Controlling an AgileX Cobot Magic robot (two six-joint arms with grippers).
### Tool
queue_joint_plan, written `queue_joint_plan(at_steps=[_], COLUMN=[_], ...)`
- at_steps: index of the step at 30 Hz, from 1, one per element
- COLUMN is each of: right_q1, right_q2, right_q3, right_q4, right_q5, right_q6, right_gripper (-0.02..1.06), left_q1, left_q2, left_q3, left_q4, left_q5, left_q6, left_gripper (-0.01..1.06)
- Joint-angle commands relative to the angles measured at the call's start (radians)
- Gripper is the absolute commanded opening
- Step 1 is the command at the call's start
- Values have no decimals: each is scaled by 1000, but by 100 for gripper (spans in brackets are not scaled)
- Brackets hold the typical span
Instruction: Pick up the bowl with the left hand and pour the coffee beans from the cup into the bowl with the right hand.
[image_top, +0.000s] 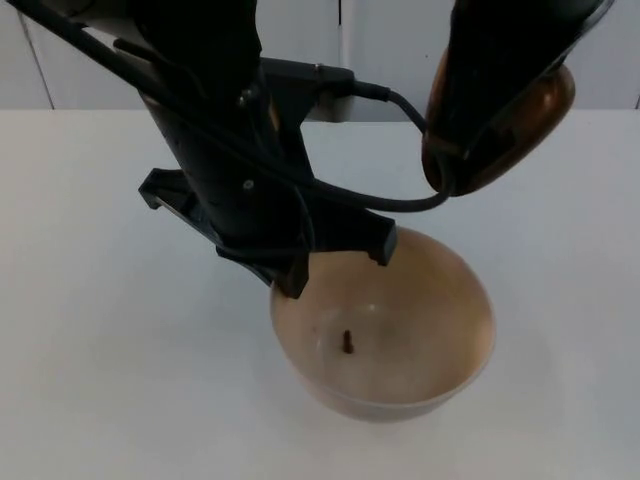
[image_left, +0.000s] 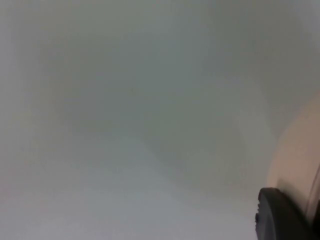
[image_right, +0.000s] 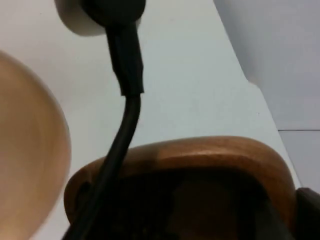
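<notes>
- The left gripper (image_top: 335, 262) reached down from the upper left of the top view and was clamped on the upper-left rim of the round, cream-coloured bowl (image_top: 400, 330), one finger inside the rim and one outside.
- That bowl sat at the lower centre of the top view over the white table top (image_top: 90, 330); I could not tell whether it was lifted or resting.
- A single dark coffee bean (image_top: 347, 342) lay on the bowl's inner floor, left of its centre.
- In the left wrist view, the bowl's pale wall (image_left: 300, 150) stood against a black fingertip (image_left: 280, 215).
- The right gripper (image_top: 490, 110) came in from the upper right of the top view, closed around the glossy brown wooden cup (image_top: 500, 130).
- The cup was tipped on its side, mouth toward the bowl, just above and apart from the bowl's upper-right rim.
- The right wrist view showed the cup's brown rim (image_right: 200, 155) with the cream bowl (image_right: 30, 150) beside it.
</notes>
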Motion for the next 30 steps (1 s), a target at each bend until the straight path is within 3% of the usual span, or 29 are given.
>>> queue_joint_plan(at_steps=[1,11,22,30], right_q1=[6,29,117,122], right_q2=[-1,4,77,77], right_q3=[-1,-1,-1,-1], right_q4=[-21,-78,-191,-206], right_q5=[23,40,40,40], right_q6=[7,48,90,100], right_gripper=[0,0,0,0], left_q1=[-4,-4,-4,-4], left_q2=[-8,-8,-8,-8], left_q3=[-6,-6,-6,-6], left_q4=[0,-10,-12,-12], left_q5=[-12,-12,-12,-15], left_q6=[-8,-8,-8,-8], left_gripper=[0,0,0,0])
